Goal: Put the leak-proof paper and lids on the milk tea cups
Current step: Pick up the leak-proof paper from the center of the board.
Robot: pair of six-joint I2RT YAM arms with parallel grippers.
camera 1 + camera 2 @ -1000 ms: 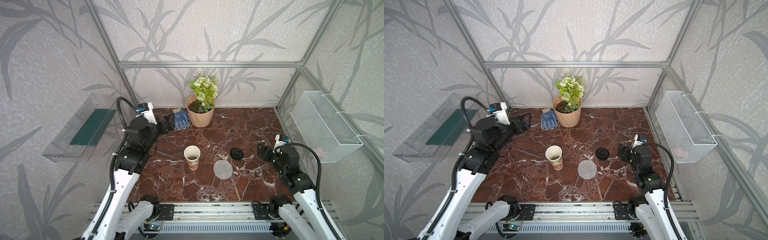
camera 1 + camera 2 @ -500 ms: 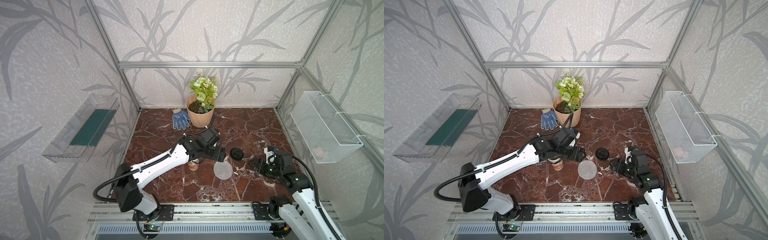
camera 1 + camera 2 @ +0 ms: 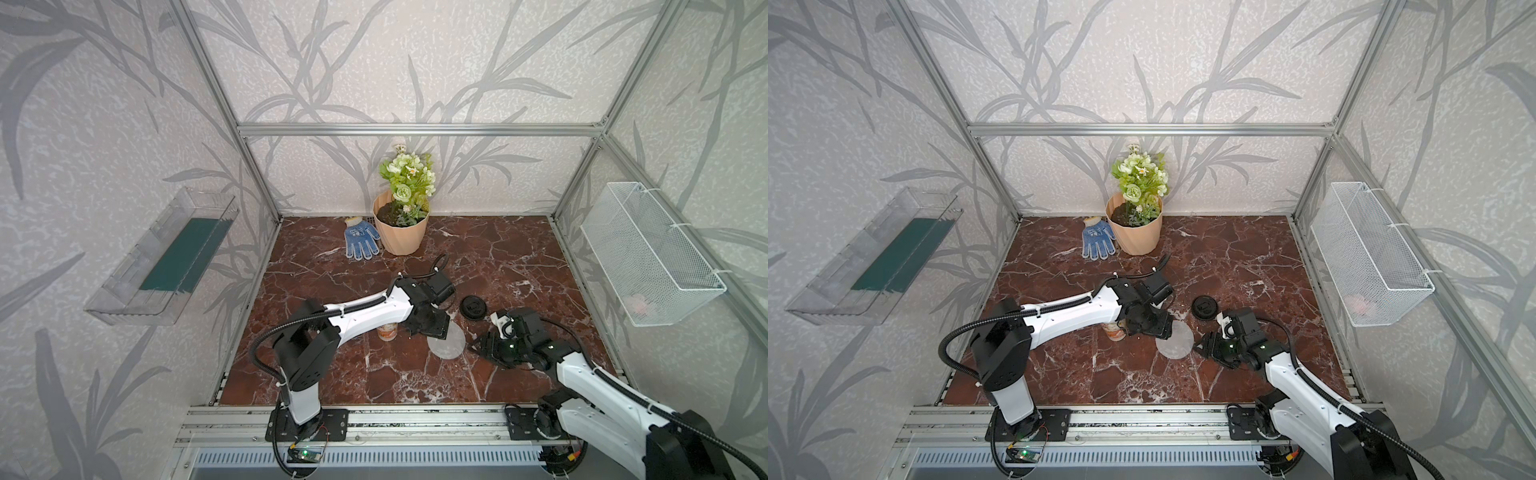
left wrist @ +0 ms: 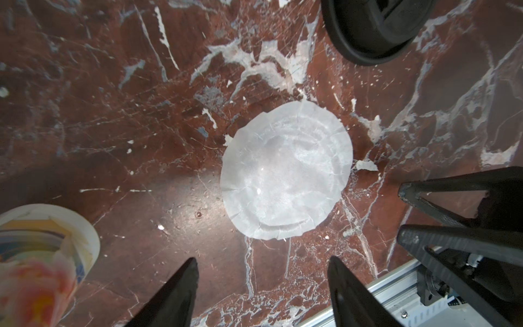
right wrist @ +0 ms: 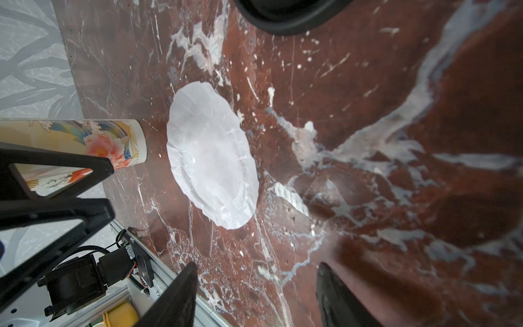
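1. Your clearest room is the back right quarter of the marble surface [image 3: 519, 257], bare up to the right edge. The strip along the front edge is bare too.
2. The back edge is taken at its middle by the peach flower pot [image 3: 401, 237] and, just beside it, the blue glove [image 3: 360, 239].
3. The leak-proof paper [image 3: 446, 343] lies flat on the surface, about midway between the left and right edges and nearer the front edge than the back.
4. The milk tea cup [image 3: 387, 331] stands upright just beside the paper on its left. The left wrist view shows bare marble between them.
5. The black lid [image 3: 473, 307] sits near the paper on its back right side, apart from it.
6. Your left arm reaches from the front left over the cup. The left gripper [image 4: 262, 260] hangs at the paper's back left rim with its jaws spread and nothing between them.
7. The right gripper [image 5: 256, 266] sits low near the paper's right rim, tips towards it, jaws parted and gripping nothing.
8. Containers:
   - The arm hides the cup's mouth, so you cannot tell its contents.
   - The pot holds soil and green-white flowers.
   - The wire basket [image 3: 648, 257] on the right wall holds something pinkish, too blurred to name.
   - The clear tray [image 3: 162, 257] on the left wall holds a dark green sheet.
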